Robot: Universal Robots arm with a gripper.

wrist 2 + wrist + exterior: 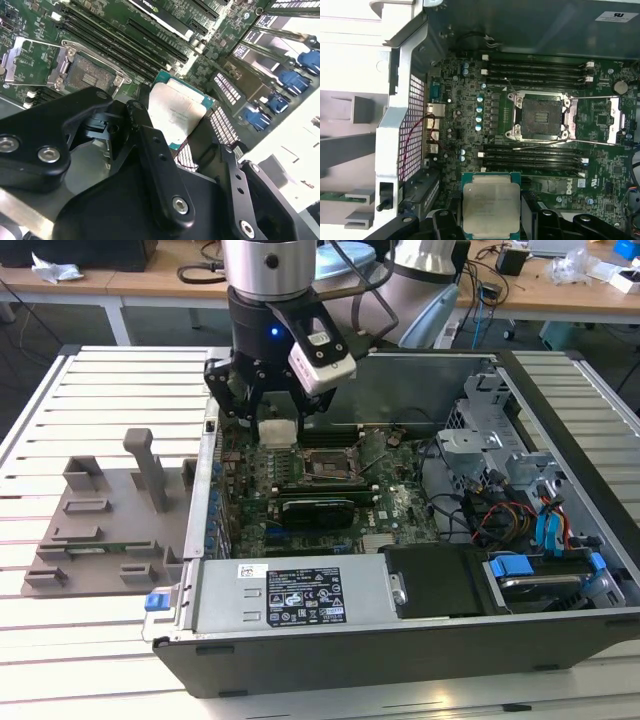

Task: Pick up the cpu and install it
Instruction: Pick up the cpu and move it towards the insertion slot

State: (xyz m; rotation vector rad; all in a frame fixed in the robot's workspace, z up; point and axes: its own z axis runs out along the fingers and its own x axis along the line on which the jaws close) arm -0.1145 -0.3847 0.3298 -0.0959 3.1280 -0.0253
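I hold the cpu (pixel 491 207) flat, metal plate up, edges about parallel to the open socket (pixel 540 117); it is almost square, so I cannot tell its long axis. It hangs between the case wall (pixel 395 125) and the socket, near both. My gripper (pixel 182 135) is narrow, fingers (pixel 150 140) pressing two opposite edges.
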